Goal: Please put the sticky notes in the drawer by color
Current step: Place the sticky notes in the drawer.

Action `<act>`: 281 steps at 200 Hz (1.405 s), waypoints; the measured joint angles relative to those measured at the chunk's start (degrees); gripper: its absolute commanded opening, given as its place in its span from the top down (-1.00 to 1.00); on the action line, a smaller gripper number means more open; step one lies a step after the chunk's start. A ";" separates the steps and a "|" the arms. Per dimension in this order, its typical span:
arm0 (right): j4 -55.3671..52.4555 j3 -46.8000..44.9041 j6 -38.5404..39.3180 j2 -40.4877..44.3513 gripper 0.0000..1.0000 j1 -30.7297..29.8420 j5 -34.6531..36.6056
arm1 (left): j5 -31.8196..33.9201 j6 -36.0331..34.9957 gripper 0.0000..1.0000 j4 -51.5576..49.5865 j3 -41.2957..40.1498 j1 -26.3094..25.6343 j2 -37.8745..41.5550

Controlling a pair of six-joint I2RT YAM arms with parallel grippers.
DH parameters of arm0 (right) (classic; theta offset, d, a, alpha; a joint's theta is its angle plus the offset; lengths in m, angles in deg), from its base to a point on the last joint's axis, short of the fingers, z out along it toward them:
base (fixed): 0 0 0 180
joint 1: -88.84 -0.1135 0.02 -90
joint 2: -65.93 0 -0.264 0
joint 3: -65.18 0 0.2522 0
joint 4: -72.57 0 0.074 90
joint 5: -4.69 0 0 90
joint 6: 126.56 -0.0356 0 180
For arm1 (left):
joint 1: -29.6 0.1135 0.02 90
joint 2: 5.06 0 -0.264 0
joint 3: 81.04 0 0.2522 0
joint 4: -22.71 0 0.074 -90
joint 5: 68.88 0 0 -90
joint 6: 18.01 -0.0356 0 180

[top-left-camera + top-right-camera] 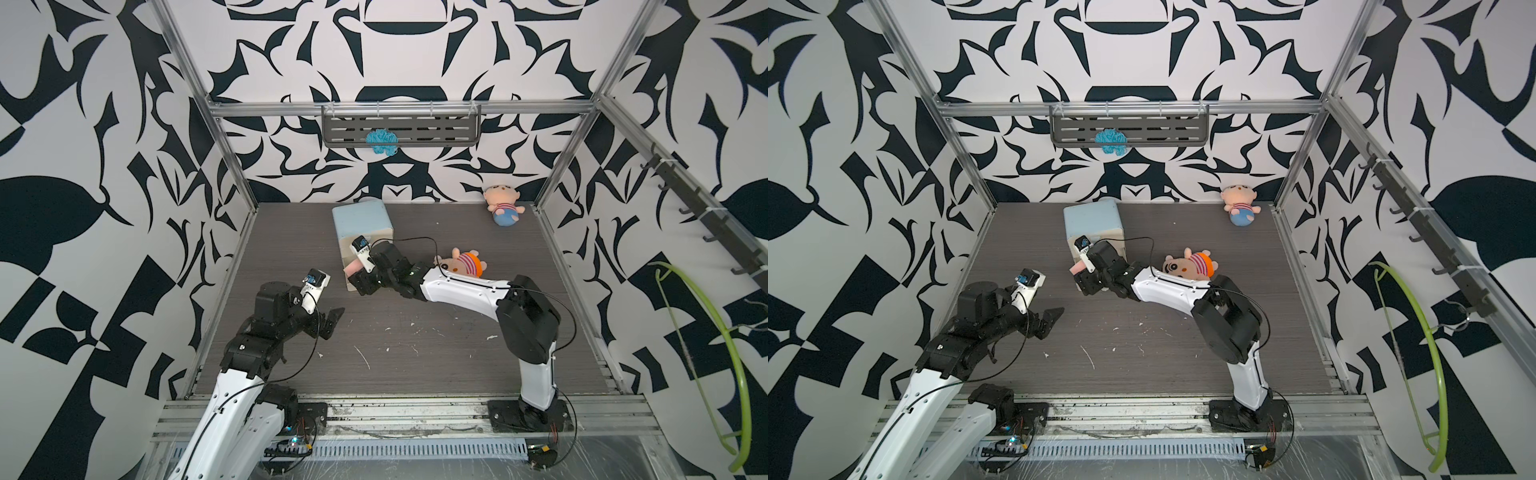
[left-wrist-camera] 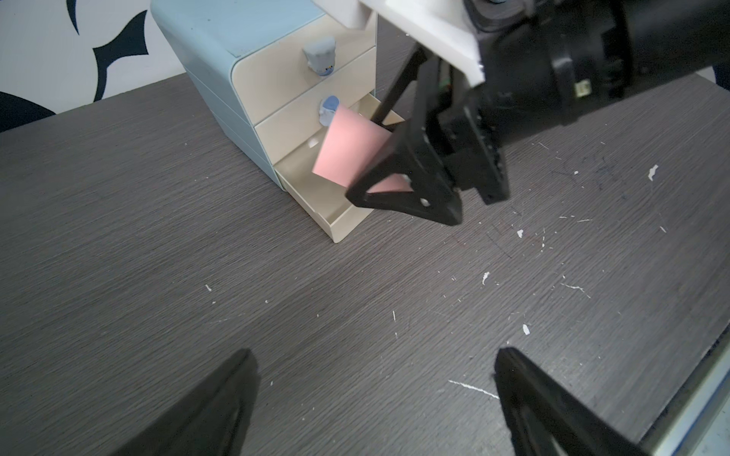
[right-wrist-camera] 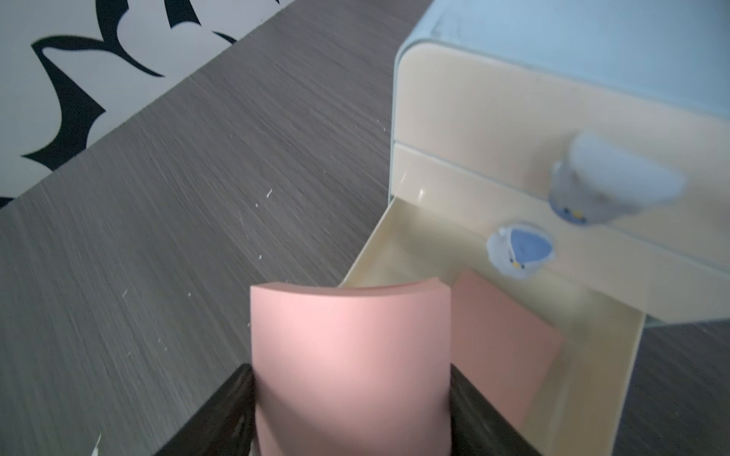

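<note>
Tabletop (image 3: pixel 158 197), right claw (image 3: pixel 351 418) holding pink pad (image 3: pixel 347 335), second pad (image 3: pixel 509 347) in drawer (image 2: pixel 347 223), left claw (image 2: pixel 373 355) wide

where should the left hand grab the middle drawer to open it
By its round knob, straight from the front. The middle drawer has a flat cream face flush in the chest, so the protruding knob looks the only purchase. The left hand is open, but the right hand, holding a pink pad over the bottom drawer, crowds that approach.

- Walls (image 1: pixel 415 62) in a bold black-and-white pattern fill the top and both sides of both top views.
- Dark grey wood-grain tabletop (image 1: pixel 415 353), flecked with white, lies at lower centre.
- An aluminium frame (image 1: pixel 270 109) carries a slotted grey shelf (image 1: pixel 436 129) at upper centre and a hook rail (image 1: pixel 715 220) at right.
</note>
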 measured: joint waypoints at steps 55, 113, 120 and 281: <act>1.01 8.81 -0.04 -9.51 -0.46 1.11 0.20 | 0.85 -1.25 -0.99 -0.90 0.00 -0.02 0.04; -0.02 11.28 0.07 -13.07 -0.49 2.56 1.31 | 1.60 -1.86 -0.99 -1.03 0.00 0.00 0.44; -0.26 11.34 0.07 -13.27 -0.50 2.62 1.44 | 1.62 -1.90 -0.99 -1.03 0.00 -0.02 0.42; -2.78 7.82 0.46 -7.98 -0.87 3.10 1.99 | 1.66 -1.90 -0.99 -0.72 0.00 -0.02 -0.74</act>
